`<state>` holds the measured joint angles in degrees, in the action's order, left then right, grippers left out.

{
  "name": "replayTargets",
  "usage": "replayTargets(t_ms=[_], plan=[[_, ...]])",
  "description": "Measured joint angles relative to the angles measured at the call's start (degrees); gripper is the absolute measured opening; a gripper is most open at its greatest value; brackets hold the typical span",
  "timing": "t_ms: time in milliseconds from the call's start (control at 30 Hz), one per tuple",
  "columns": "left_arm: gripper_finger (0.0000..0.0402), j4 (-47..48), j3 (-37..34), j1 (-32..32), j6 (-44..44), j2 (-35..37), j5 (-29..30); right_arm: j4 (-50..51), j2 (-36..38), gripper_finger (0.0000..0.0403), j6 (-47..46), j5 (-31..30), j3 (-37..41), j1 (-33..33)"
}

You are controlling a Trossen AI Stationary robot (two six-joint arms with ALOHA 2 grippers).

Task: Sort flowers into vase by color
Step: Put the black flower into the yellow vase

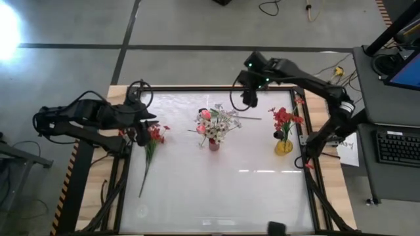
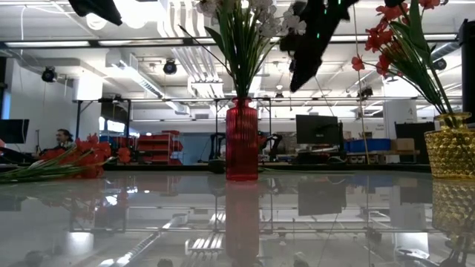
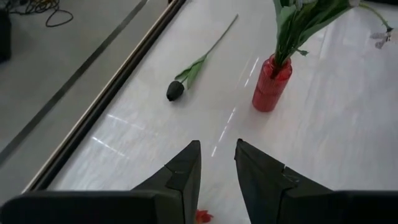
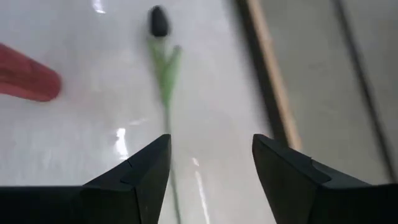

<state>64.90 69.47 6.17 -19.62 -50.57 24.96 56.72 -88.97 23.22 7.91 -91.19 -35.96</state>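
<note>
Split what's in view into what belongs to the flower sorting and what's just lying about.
Belongs to the job:
- red vase holding white and pink flowers
- yellow vase holding red flowers
- loose red flowers at the table's left
- dark-budded stem ahead of the open right gripper

Just lying about:
- keyboard
- paper
- floor cables

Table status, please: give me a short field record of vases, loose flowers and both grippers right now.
red vase: table centre, holds white and pink flowers
yellow vase: right side, holds red flowers
loose red flowers: lying flat at the table's left, stem toward the near edge
loose dark-budded stem: lying flat beyond the red vase
left gripper: high above the table's left side, jaws narrowly apart, nothing seen between them
right gripper: open, above the dark-budded stem, empty
</note>
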Motion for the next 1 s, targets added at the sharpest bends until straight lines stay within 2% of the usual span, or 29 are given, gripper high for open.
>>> replayTargets(t_ms=[100, 367, 633, 1000], plan=[[0.0086, 0.0, 0.0, 0.0, -0.5, 0.2, 0.0, -7.9, -0.9, 0.0204, 1.8, 4.1, 6.3, -0.1], [0.0086, -0.3, 0.0, 0.0, -1.1, 0.4, 0.1, -20.6, -5.7, 0.0196, 1.1, 4.6, 15.3, -0.1], [0.0086, -0.9, 0.2, 0.0, -1.6, 0.3, 2.9, -23.2, -11.4, 0.0187, -2.2, 4.6, 16.0, 0.7], [0.0086, -0.9, 0.2, 0.0, -1.7, 0.3, 3.1, -26.4, -16.3, 0.018, -6.3, 4.1, 15.7, 2.5]])
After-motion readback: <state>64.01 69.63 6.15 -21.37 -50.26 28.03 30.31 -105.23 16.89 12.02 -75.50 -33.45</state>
